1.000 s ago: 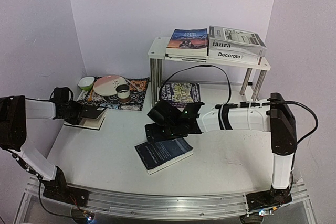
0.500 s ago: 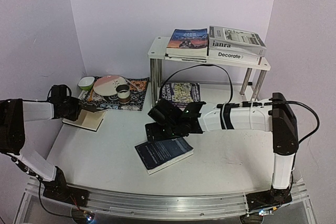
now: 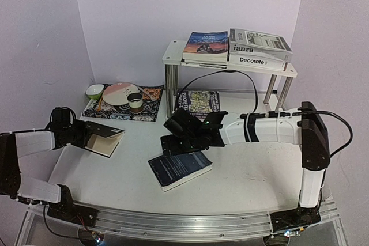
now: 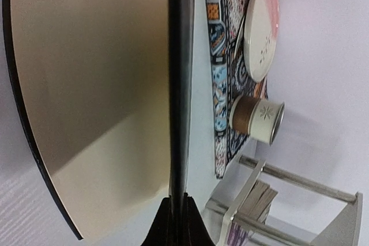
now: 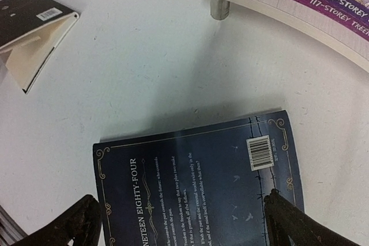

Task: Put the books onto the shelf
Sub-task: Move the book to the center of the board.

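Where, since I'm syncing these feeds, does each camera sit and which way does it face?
Top external: above and behind the bases, facing down at the white table; both arms show, left gripper and right gripper.
Left wrist: on that arm, looking along shut fingers clamping the black-covered book, toward a brown-banded cup.
Right wrist: looking down between open fingers at the dark blue paperback.
Shared: top and right wrist both show that paperback and the black-covered book.
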Controlling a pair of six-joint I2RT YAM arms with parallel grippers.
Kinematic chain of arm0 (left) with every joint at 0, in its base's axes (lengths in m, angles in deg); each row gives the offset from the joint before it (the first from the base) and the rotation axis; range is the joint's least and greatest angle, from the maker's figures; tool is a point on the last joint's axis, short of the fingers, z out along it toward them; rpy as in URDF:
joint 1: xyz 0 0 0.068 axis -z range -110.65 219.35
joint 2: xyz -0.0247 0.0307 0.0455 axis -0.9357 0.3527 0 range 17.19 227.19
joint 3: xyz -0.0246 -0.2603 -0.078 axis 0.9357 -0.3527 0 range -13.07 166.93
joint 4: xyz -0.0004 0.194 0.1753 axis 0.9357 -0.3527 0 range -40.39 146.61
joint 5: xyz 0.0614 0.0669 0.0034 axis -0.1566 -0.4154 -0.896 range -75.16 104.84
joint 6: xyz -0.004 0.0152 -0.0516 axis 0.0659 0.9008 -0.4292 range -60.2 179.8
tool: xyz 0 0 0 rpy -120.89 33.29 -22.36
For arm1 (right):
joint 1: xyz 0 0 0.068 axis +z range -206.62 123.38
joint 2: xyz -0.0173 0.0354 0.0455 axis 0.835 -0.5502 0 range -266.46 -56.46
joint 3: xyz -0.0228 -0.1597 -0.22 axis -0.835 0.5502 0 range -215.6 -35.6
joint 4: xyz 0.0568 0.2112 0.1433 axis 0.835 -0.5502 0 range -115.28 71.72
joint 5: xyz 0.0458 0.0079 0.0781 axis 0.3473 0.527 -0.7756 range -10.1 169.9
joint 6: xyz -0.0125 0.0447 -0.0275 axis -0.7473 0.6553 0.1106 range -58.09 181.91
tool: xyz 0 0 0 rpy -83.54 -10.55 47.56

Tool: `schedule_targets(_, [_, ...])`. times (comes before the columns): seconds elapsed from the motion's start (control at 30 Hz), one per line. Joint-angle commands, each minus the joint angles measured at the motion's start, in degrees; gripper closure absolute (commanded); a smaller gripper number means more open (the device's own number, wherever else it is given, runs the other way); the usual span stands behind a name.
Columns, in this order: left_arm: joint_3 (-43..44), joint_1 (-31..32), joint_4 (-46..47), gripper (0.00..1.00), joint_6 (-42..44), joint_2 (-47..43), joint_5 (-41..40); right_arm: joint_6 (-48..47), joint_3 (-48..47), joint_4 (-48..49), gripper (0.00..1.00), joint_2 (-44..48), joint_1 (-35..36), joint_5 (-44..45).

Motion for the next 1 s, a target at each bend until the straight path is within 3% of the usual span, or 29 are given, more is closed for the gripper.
schedule_targets(0.0, [-4.0, 2.2, -4.3, 1.0, 1.8, -3.5, 12.4, -1.2, 1.7, -2.4, 0.02, 4.4, -0.3, -1.3])
schedule_targets(0.2, [-6.7, 2.7, -11.5, 1.0, 6.4, -6.6, 21.3, -2.0, 4.7, -3.3, 0.02, 6.3, -1.3, -7.4])
schedule_targets(0.43, [0.3, 5.3, -27.4, 1.0, 20.5, -2.6, 29.4, -3.9, 6.2, -4.4, 0.02, 7.7, -1.7, -9.6])
schedule_targets(0.73, [8.0, 13.2, -33.4, 1.0, 38.0, 9.0, 39.9, -2.9, 7.1, -7.7, 0.02, 8.2, -5.5, -18.1])
schedule_targets(0.93, [12.6, 20.6, -33.6, 0.99, 44.6, 16.6, 46.4, 4.0, 7.1, -2.6, 0.04, 5.3, -9.1, -31.9])
schedule_targets(0.97, [13.4, 21.1, -33.6, 0.95, 45.4, 17.7, 47.3, 5.3, 6.6, -1.5, 0.04, 4.6, -9.3, -33.1])
